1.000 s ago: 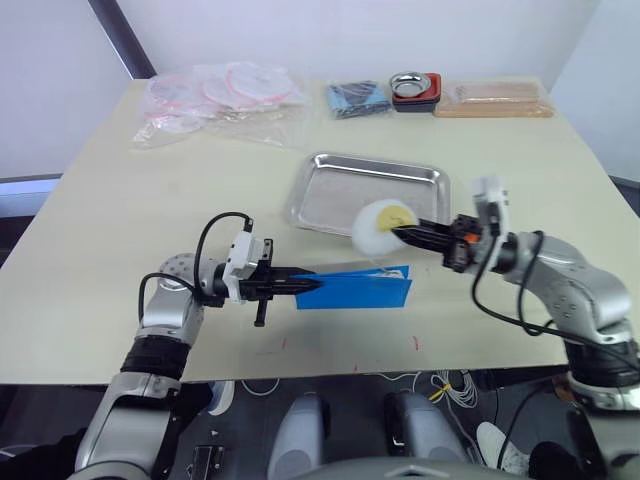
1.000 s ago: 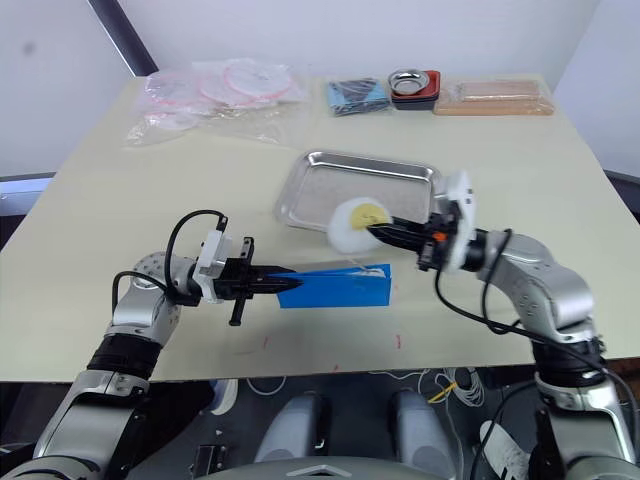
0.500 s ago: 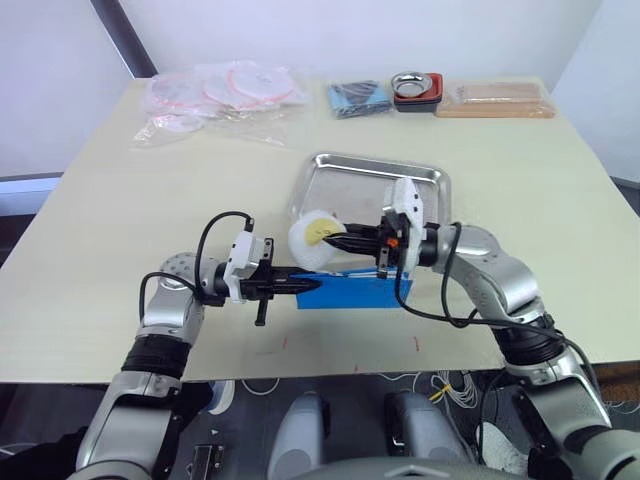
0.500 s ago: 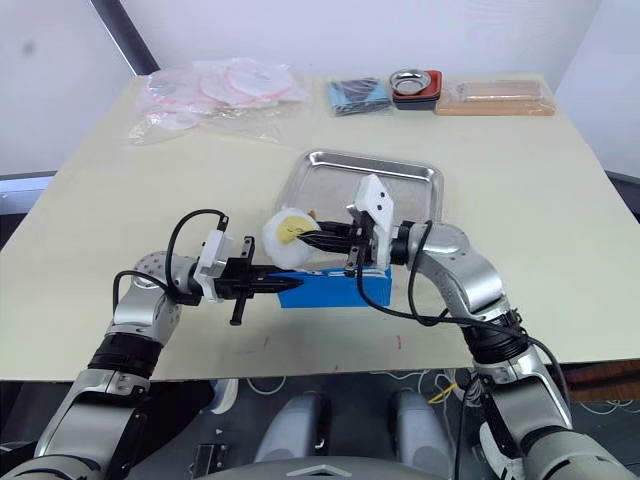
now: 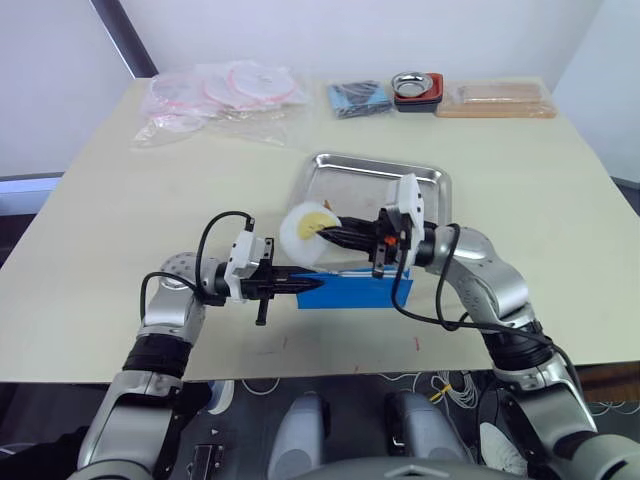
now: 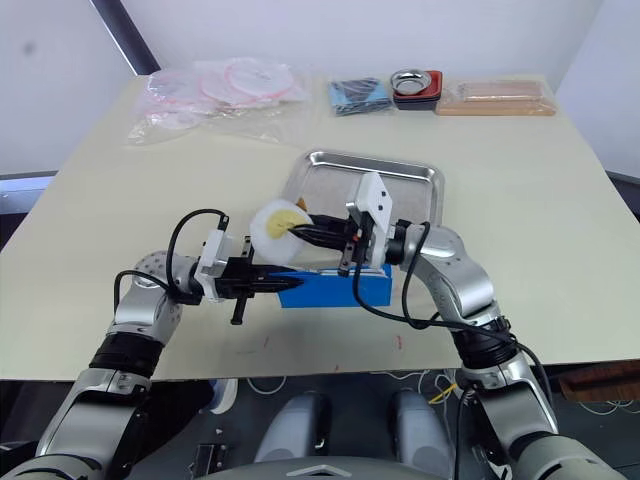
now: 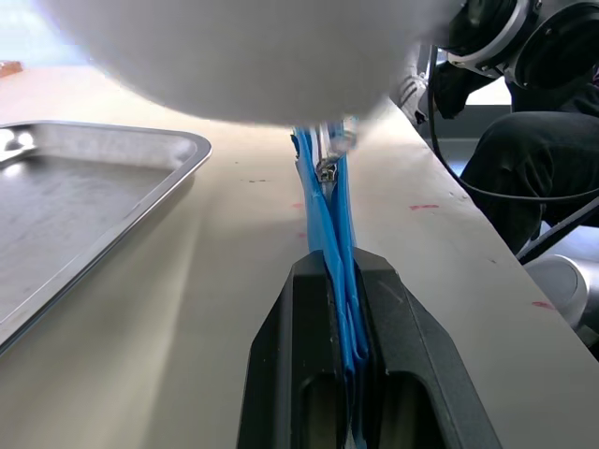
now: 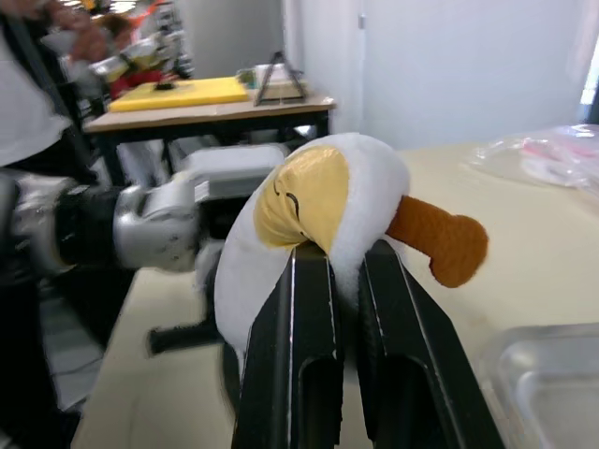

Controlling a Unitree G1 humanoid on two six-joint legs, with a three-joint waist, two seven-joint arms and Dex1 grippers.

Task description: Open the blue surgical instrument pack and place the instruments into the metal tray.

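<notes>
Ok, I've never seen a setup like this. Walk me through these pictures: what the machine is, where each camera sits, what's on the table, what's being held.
This is a two-armed humanoid robot. Two pictures come from cameras in its head, looking down over a pale table. The other two come from cameras on its wrists, looking along the black fingers.

The left gripper is shut on the bright blue flat instrument pack, which stands on edge. The right gripper is shut on a white and yellow plush toy, above the pack.

Behind them lies the shallow stainless steel tray, with no instruments in it yet. Along the far edge: clear plastic bags, a dark blue cloth bundle, a small steel bowl on a red base and a tan packet.
</notes>
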